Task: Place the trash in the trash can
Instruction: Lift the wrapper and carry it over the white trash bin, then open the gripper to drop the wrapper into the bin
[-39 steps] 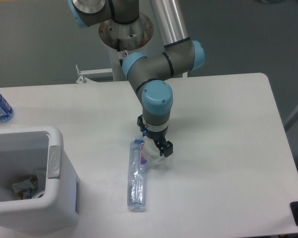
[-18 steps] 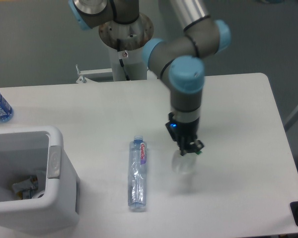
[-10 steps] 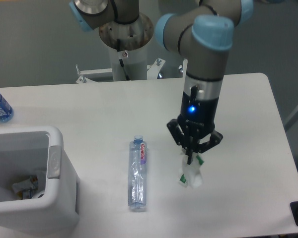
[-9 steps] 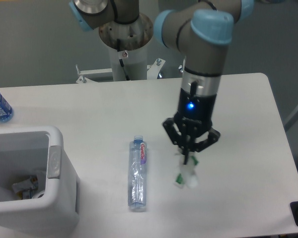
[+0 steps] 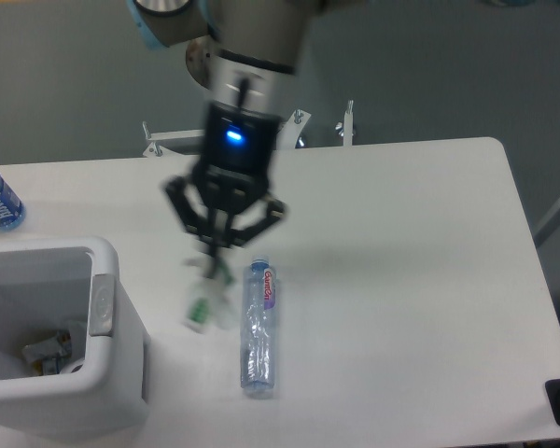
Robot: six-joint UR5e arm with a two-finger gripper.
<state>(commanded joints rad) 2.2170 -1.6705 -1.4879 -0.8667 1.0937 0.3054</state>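
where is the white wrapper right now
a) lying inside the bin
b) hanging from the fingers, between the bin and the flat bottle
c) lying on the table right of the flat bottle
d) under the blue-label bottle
b: the wrapper hangs blurred below the gripper, off the table, with the bin to its left and the flat bottle to its right.

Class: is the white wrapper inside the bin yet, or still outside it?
Outside. The wrapper hangs from the gripper, right of the bin, above the table.
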